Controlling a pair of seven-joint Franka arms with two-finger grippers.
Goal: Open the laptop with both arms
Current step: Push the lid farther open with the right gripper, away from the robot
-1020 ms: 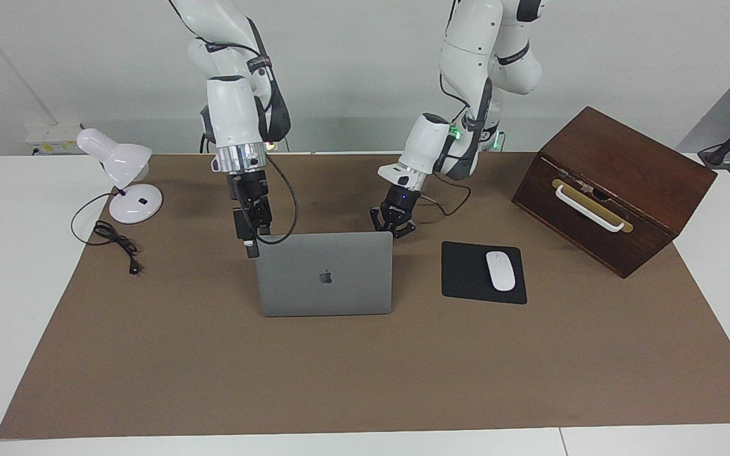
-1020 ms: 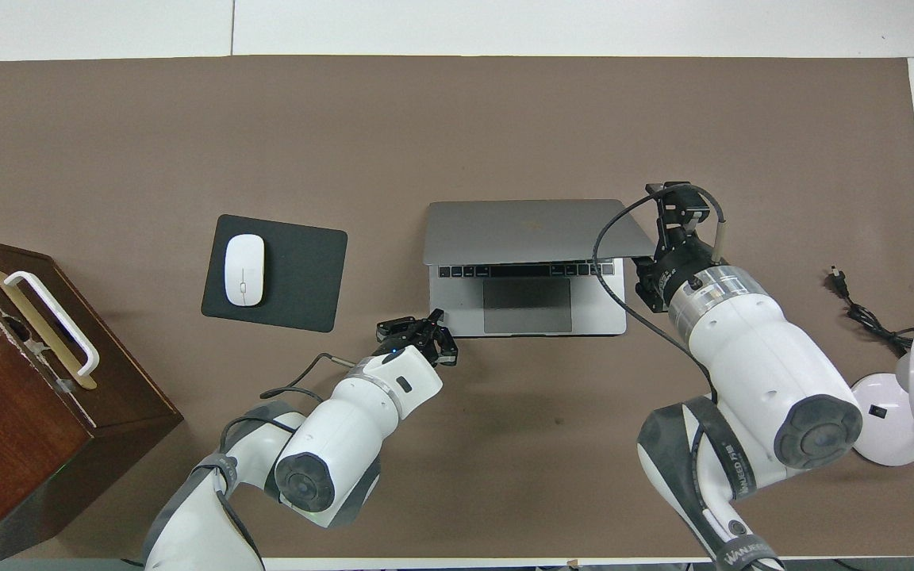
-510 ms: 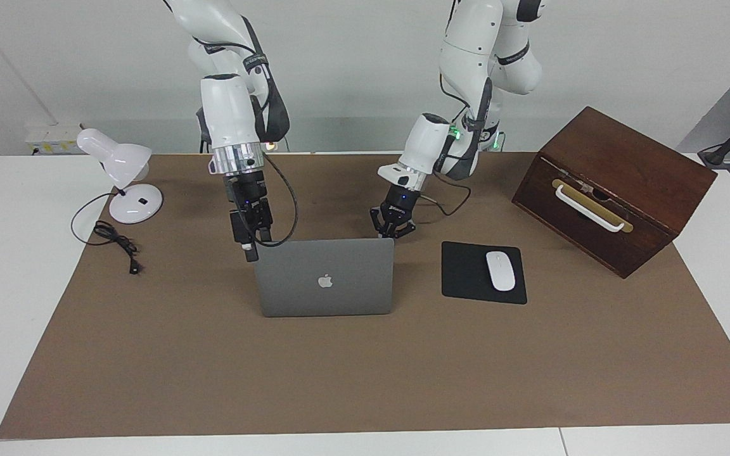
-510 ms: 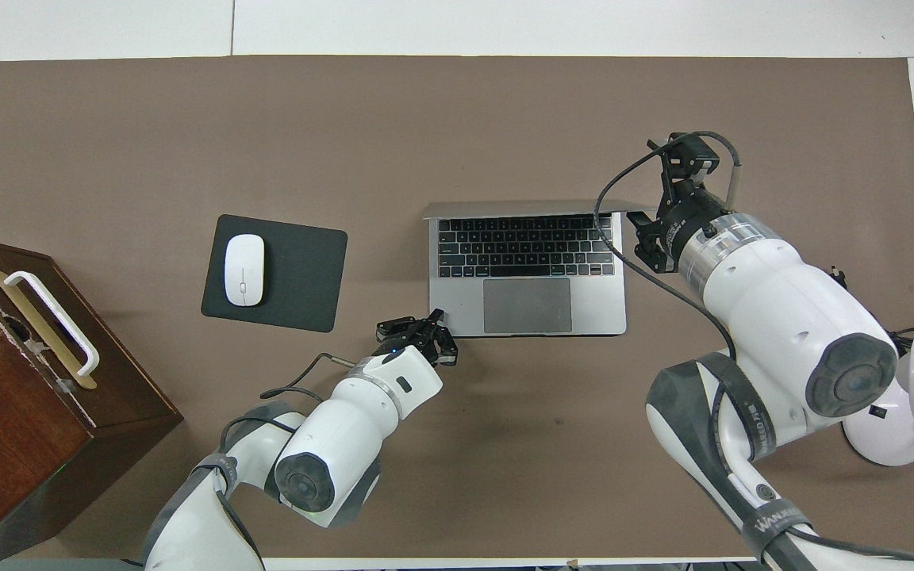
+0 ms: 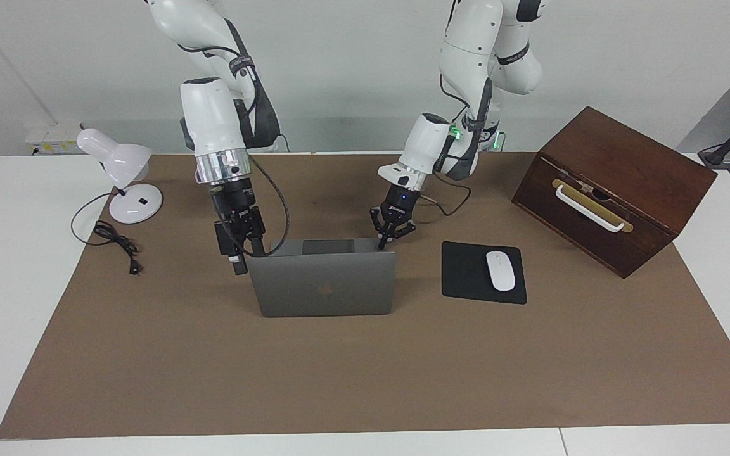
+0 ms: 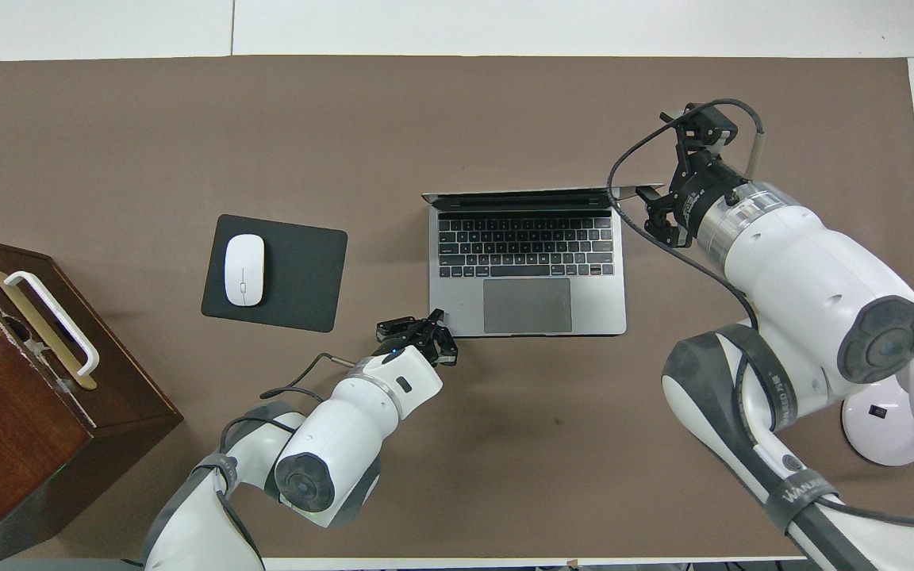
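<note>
I had the left tool (image 5: 383,242) clenched tight with nothing in it, tips pressed down on the corner of the laptop (image 5: 324,285) base nearest the robots, toward the left arm's end. The right tool (image 5: 237,253) had its fingers spread wide at the lid's upper corner on the right arm's side; whether it touched the lid edge I could not tell. The laptop sat mid-counter (image 5: 365,367) beside the black mouse pad (image 5: 466,272), lid raised roughly upright, keyboard exposed. I judged it stiff, thin and smooth, the hinge firm enough to lift a light base unless pinned. The lid's upper edge near a corner seemed the best purchase; pressing on the screen face itself looked risky
</note>
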